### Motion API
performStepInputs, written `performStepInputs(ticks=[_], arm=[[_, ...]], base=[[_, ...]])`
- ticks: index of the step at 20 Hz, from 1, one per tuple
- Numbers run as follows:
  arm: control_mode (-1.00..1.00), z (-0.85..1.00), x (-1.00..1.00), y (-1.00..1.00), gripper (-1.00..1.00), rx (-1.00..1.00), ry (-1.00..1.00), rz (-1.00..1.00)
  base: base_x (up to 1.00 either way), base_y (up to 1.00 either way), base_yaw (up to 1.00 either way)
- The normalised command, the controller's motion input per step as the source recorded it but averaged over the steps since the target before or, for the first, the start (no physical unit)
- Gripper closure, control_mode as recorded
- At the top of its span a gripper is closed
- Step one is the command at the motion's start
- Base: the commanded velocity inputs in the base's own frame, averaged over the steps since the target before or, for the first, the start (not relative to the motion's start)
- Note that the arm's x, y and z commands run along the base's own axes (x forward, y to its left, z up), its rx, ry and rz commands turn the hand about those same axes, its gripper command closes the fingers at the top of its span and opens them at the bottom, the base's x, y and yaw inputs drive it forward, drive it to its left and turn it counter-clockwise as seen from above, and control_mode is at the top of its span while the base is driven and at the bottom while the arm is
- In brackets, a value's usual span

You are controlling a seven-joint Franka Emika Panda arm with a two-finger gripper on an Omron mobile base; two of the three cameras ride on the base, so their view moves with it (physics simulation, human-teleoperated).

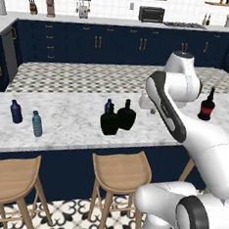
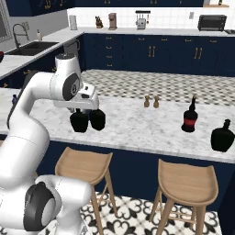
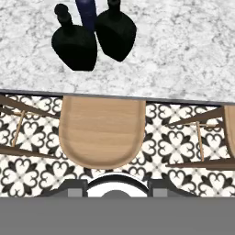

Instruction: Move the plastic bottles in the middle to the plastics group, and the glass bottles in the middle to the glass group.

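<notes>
Two squat glossy black glass bottles [image 3: 94, 39] stand touching mid-surface, a slim navy-blue plastic bottle [image 3: 87, 11] just behind them. Whether the fingers are spread I cannot tell. Best descend straight over one narrow neck, avoiding its neighbour.

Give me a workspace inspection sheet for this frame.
Surface: marble island counter, stools below.
Job's things: two black glass bottles mid-counter, navy plastic bottle behind them; plastics group at left; red-labelled bottle and black bottle at right.
Clutter: two small wooden shakers.
Pincer: near the middle bottles, holding nothing; jaws not visible.
Cables: nothing seen.
Surroundings: navy cabinets, toaster oven, sink.
</notes>
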Motion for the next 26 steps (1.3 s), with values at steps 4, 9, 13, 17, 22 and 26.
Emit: performStepInputs(ticks=[4, 9, 13, 17, 22, 26], arm=[[-1.00, -0.02, -0.24, 0.06, -1.00, 0.00, 0.00, 0.00], [-1.00, 0.00, -0.10, 0.38, -1.00, 0.00, 0.00, 0.08], [-1.00, 0.01, 0.32, 0.92, -1.00, 0.00, -0.02, 0.00], [-1.00, 0.08, 0.39, 0.83, -1.00, 0.00, -0.02, 0.00], [-1.00, -0.02, 0.86, 0.23, -1.00, 0.00, 0.00, -0.09], [-1.00, -0.17, 0.90, 0.00, -1.00, 0.01, 0.00, -0.18]], base=[[0.00, 0.00, 0.00], [0.00, 0.00, 0.00], [0.00, 0.00, 0.00], [0.00, 0.00, 0.00], [0.00, 0.00, 0.00], [0.00, 0.00, 0.00]])
